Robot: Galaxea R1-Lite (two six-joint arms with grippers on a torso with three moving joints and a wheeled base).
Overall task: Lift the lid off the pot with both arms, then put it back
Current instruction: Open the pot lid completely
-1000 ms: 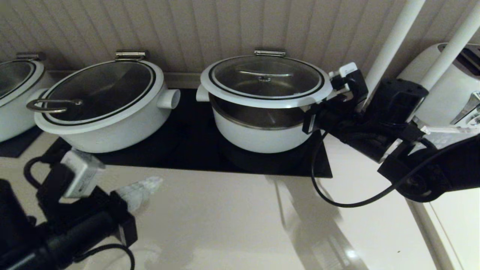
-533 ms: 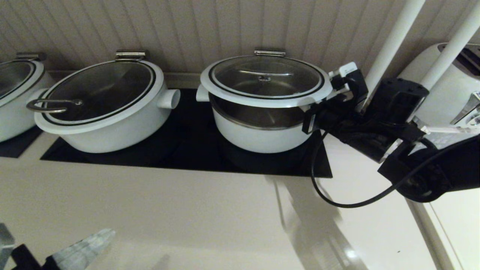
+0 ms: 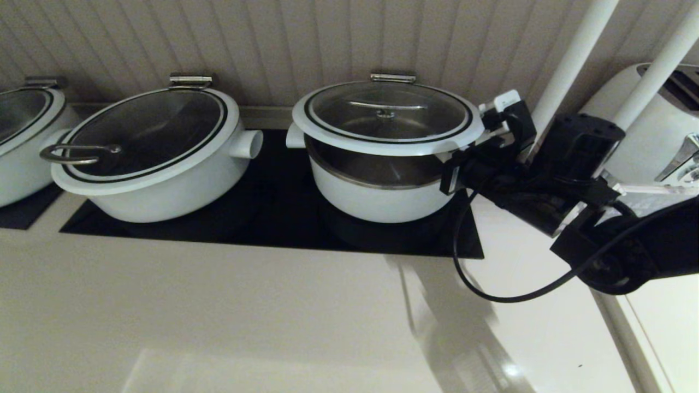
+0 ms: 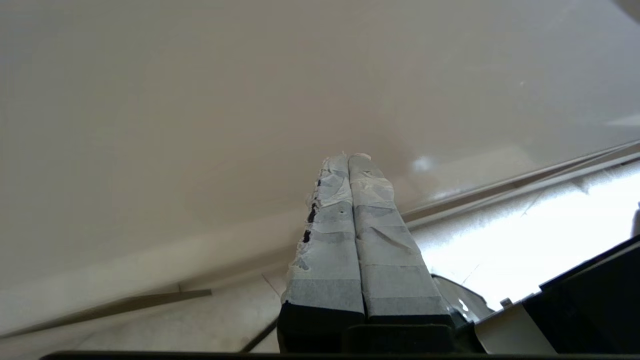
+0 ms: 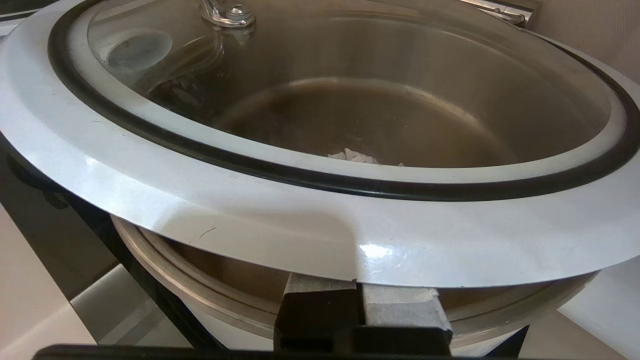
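The round pot (image 3: 377, 196) stands on the black cooktop (image 3: 273, 224). Its glass lid (image 3: 387, 112) with the steel bar handle is tilted: the front edge is raised and the steel inner bowl (image 3: 377, 169) shows beneath it, while the back stays by the hinge clip (image 3: 392, 77). My right gripper (image 3: 456, 158) is at the lid's right front edge. In the right wrist view its shut fingers (image 5: 361, 287) sit under the lid's white rim (image 5: 250, 200), above the pot's steel edge (image 5: 200, 295). My left gripper (image 4: 348, 159) is shut and empty over the beige counter, out of the head view.
A wider oval white pot (image 3: 158, 158) with a loop-handle lid stands left of the round pot, and another (image 3: 22, 142) at the far left. A white appliance (image 3: 655, 125) and two white poles (image 3: 573, 60) are behind my right arm. A black cable (image 3: 491, 295) hangs over the counter.
My left arm has drawn back toward me, down and out of the head view. The lid and my right gripper have stayed in place.
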